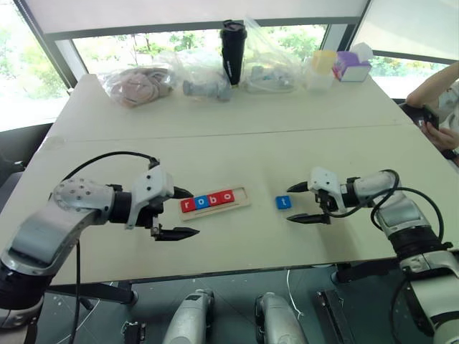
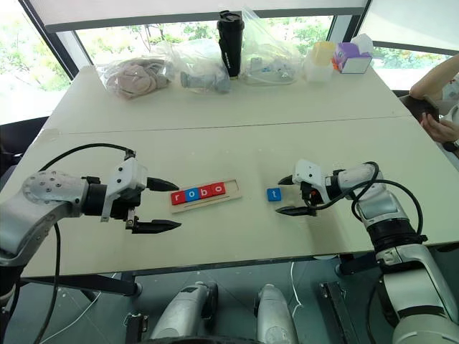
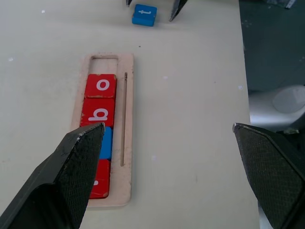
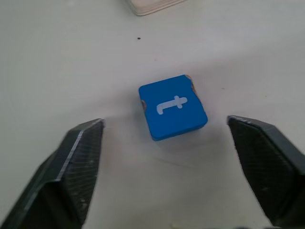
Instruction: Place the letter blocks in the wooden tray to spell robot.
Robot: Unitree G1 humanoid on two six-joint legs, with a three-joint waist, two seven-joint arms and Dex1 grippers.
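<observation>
Right wrist view shows a blue block (image 4: pixel 173 106) with white "t", lying flat on the table (image 4: pixel 57 62) between the spread fingers of the right tool (image 4: pixel 167 131), untouched, near the wooden tray (image 1: pixel 215 201)

Silver arms, black cables, black-fingered claw (image 1: pixel 307 202).

Pale table (image 1: pixel 237 143) carried the wooden tray (image 1: pixel 244 198) near its front edge, w/ a blue "t" block (image 1: pixel 283 203) just beside. Along the far edge lay plastic bags (image 1: pixel 140 82), black tumbler (image 1: pixel 232 50), tissue box (image 1: pixel 351 67).
</observation>
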